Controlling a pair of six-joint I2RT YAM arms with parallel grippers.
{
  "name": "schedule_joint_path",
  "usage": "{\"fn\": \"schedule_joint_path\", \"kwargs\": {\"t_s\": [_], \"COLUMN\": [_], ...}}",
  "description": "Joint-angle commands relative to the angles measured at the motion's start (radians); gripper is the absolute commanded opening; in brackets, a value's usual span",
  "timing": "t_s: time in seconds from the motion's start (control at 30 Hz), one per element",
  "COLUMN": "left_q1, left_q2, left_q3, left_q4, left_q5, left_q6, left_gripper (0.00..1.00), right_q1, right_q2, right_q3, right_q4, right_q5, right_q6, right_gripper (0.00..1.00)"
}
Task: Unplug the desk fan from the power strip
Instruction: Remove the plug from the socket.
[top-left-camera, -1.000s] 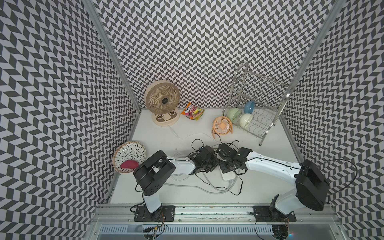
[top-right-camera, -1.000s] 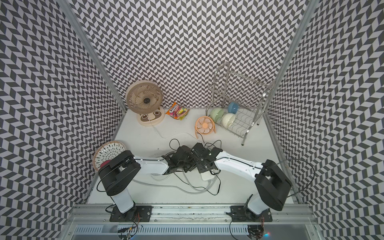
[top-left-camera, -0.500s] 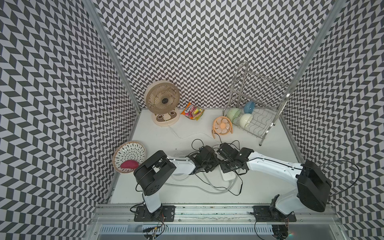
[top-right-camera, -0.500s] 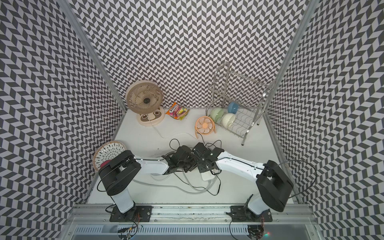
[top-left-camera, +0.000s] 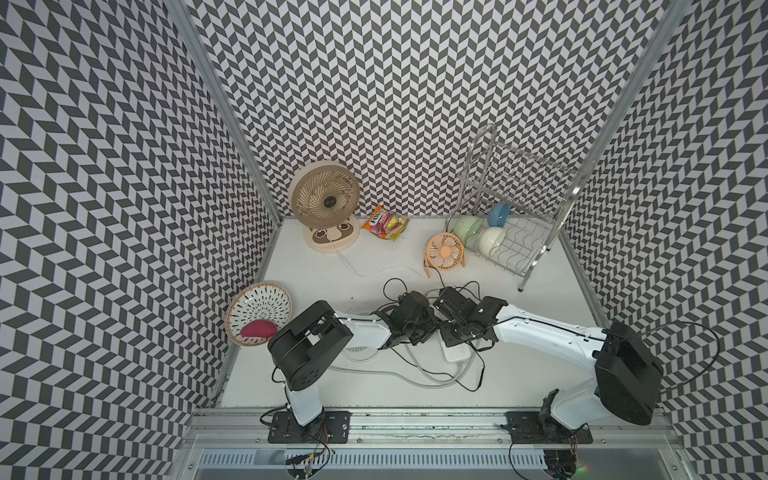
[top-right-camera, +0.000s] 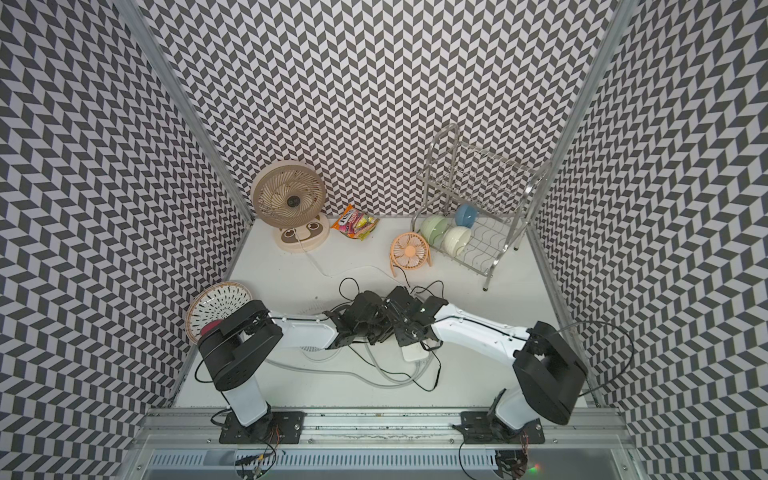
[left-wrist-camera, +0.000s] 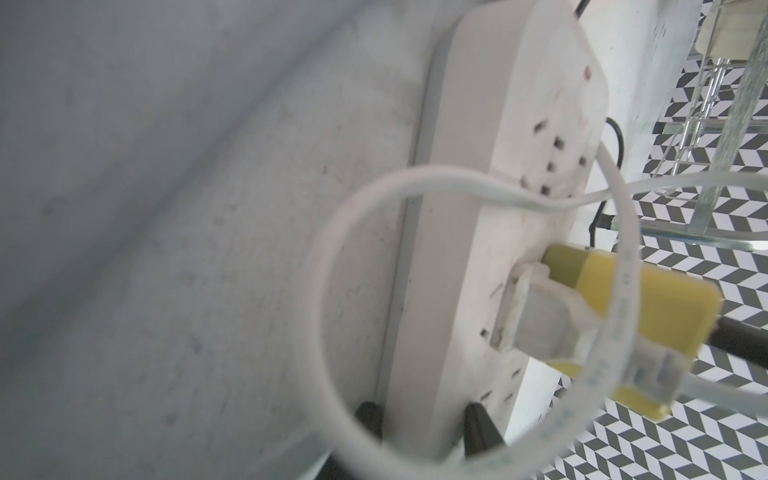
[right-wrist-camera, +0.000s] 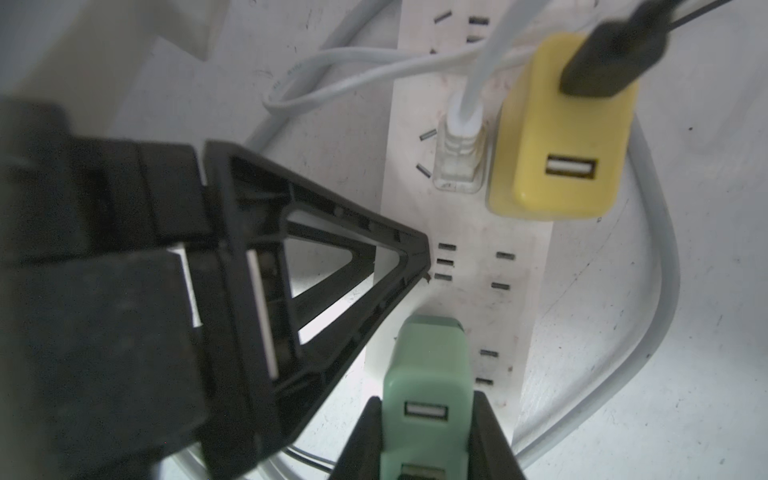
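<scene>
On power strip (right-wrist-camera: 469, 299), right claw (right-wrist-camera: 426, 419) gripping green adapter (right-wrist-camera: 424, 357)

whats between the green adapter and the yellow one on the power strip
Between the green adapter and yellow adapter: only empty socket slots of the power strip, the left claw touching its edge beside them. Right wrist view shows it.

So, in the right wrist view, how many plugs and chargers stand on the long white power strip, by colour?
Yellow block charger: 1
Mint green block charger: 1
Clear white flat plug: 1
Total on the long white power strip: 3
</scene>
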Motion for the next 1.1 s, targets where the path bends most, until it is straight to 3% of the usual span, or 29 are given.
{"fn": "schedule_joint_path", "kwargs": {"t_s": [0.0, 0.13, 0.23, 0.47, 0.57, 0.73, 0.83, 1.07], "left_q1": [-0.010, -0.010, -0.010, -0.010, -0.010, -0.010, -0.010, -0.010], "left_q2": [0.096, 0.095, 0.098, 0.103, 0.103, 0.104, 0.104, 0.104], "left_q3": [-0.047, -0.046, -0.044, -0.040, -0.040, -0.039, -0.038, -0.035], "left_q4": [-0.218, -0.219, -0.216, -0.219, -0.222, -0.222, -0.221, -0.226], "left_q5": [-0.014, -0.016, -0.016, -0.011, -0.013, -0.013, -0.014, -0.016], "left_q6": [-0.015, -0.013, -0.015, -0.016, -0.016, -0.015, -0.015, -0.015], "left_gripper": [0.36, 0.36, 0.36, 0.36, 0.36, 0.36, 0.36, 0.36], "right_q1": [0.024, -0.088, -0.105, 0.066, 0.061, -0.087, -0.103, 0.062], "right_q2": [-0.067, -0.100, -0.085, -0.038, -0.060, -0.103, -0.102, -0.047], "right_q3": [0.062, 0.018, 0.012, 0.077, 0.070, 0.006, 0.009, 0.087], "right_q4": [0.205, 0.156, 0.150, 0.236, 0.237, 0.164, 0.155, 0.226], "right_q5": [-0.123, -0.059, -0.076, -0.235, -0.200, -0.100, -0.094, -0.223], "right_q6": [-0.009, -0.043, -0.064, -0.018, -0.012, -0.051, -0.065, -0.025], "right_gripper": [0.21, 0.21, 0.20, 0.21, 0.22, 0.21, 0.21, 0.22]}}
